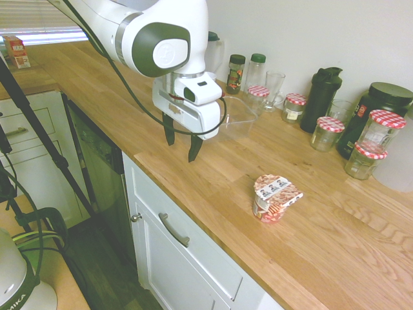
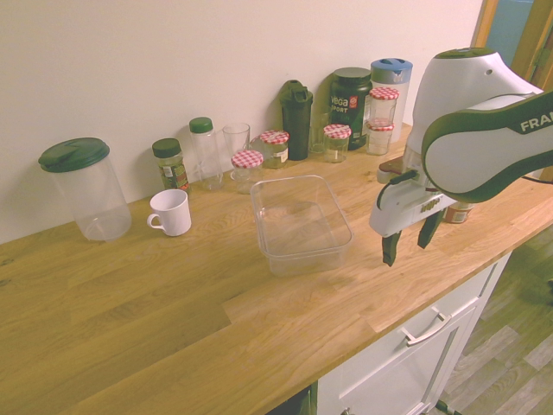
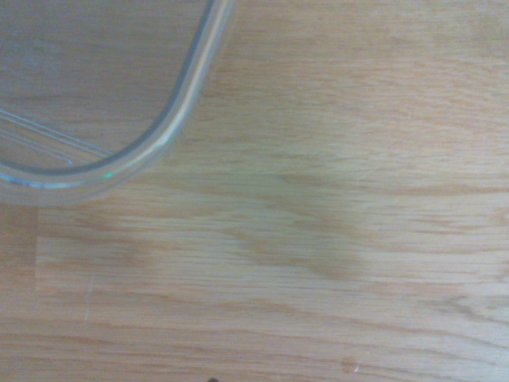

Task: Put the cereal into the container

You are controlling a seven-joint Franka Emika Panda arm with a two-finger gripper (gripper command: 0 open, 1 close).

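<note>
One long wooden countertop [image 2: 130,328] carries everything, and above it the white Franka arm [image 2: 484,138] reaches in; next in size comes the clear rectangular plastic tub [image 2: 302,229], upright beside the gripper [image 2: 404,251], whose fingers stand apart with nothing between them; smallest is the single-serve cereal cup [image 1: 273,199], upright on the wood near the front edge, well apart from the tub and outside it

The step in hand, as I judge it, is grasping the tub: travel high enough to clear the tub's rim, centre over that rim, then lower straight down with one finger on each side of the tub's clear wall; the rim's corners could catch a fingertip, so turn the fingers to miss them, and close gently, since the thin wall may buckle
</note>
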